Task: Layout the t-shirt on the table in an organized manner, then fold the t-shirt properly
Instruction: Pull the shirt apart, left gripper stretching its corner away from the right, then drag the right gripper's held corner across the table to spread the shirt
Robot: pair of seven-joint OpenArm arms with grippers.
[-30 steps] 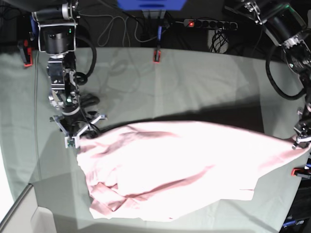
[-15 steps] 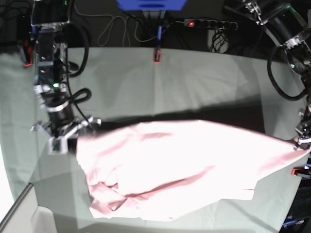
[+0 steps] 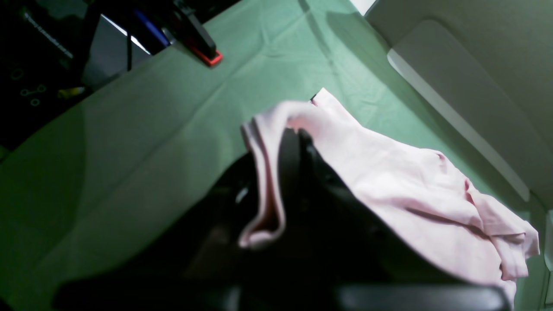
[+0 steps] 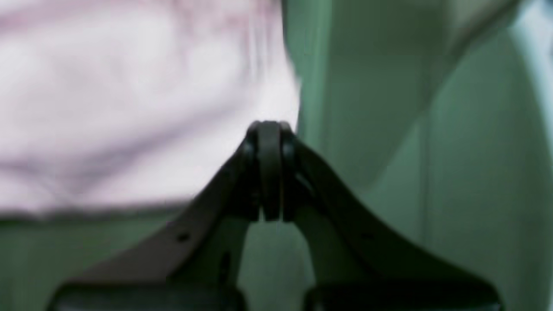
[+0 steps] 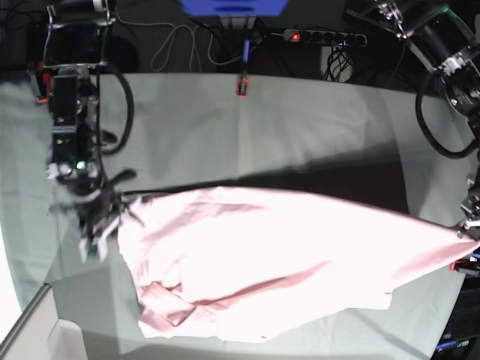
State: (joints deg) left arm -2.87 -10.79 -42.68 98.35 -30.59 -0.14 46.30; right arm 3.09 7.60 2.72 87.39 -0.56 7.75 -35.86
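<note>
Both grippers have their jaws closed. The left gripper [image 5: 469,223] clamps the t-shirt's [image 5: 285,259] right corner at the table's [image 5: 315,127] right edge. The right gripper [image 4: 268,170] is pressed shut just beside the shirt's left edge, pinching nothing. No lettering is readable.

The base view is bright in the middle: the t-shirt [image 5: 277,255] is overexposed, almost white, and its details are lost. A dark shadow band lies on the table [image 5: 300,120] behind it. The edges of this view curve a little. The right wrist view is strongly blurred, with the right gripper [image 4: 268,172] dark. The left wrist view is dim, with the black left gripper in the lower part.
</note>
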